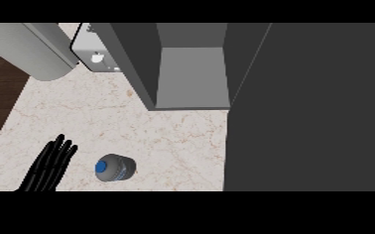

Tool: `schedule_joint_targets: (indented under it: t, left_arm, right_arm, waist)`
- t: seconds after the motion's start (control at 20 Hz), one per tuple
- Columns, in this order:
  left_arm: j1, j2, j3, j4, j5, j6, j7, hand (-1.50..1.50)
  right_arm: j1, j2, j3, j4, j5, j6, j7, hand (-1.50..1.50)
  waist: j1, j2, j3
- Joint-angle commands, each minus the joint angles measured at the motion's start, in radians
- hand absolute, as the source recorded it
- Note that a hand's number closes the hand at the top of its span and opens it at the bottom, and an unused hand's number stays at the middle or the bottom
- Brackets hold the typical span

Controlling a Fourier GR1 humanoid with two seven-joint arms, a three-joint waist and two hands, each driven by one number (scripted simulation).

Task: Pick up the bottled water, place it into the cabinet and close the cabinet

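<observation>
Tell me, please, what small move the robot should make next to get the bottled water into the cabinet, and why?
Probably bring the left hand sideways toward the bottled water and curl round it. The hand is open beside the bottle without touching it, the bottle stands on the counter, and the cabinet is already open.

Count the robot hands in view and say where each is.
1. The left robot hand rests open at the lower left, beside the bottled water. The right one is out of view.
</observation>
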Motion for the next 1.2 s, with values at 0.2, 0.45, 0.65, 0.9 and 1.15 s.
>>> schedule_joint_targets:
  t: [0.2,0.45,0.65,0.9,1.15]
  left_arm:
    - [-0.128,-0.005,0.051,0.314,-0.054,-0.004,-0.142,-1.50]
    - [-0.233,-0.052,0.047,0.531,-0.136,0.058,-0.267,-1.50]
    - [-0.279,-0.029,0.092,0.635,-0.127,0.058,-0.312,-1.50]
    - [-0.348,-0.021,0.116,0.915,-0.195,0.083,-0.527,-1.50]
    - [-0.420,-0.003,0.106,1.068,-0.160,-0.026,-0.596,-1.50]
  right_arm:
    - [0.176,-0.040,-0.032,-0.123,-0.073,0.077,-0.084,-1.50]
    - [0.204,-0.018,0.050,-0.143,0.013,0.054,-0.079,-1.50]
    - [0.238,-0.052,-0.043,-0.153,-0.070,0.096,-0.121,-1.50]
    - [0.252,-0.024,0.030,-0.168,-0.019,0.070,-0.093,-1.50]
    - [0.213,-0.028,-0.008,-0.083,-0.030,0.093,-0.149,-1.50]
  waist:
    - [-0.008,0.000,0.000]
    - [-0.008,0.001,-0.001]
    - [-0.007,0.001,0.000]
    - [-0.007,0.004,-0.002]
    - [0.002,0.006,-0.001]
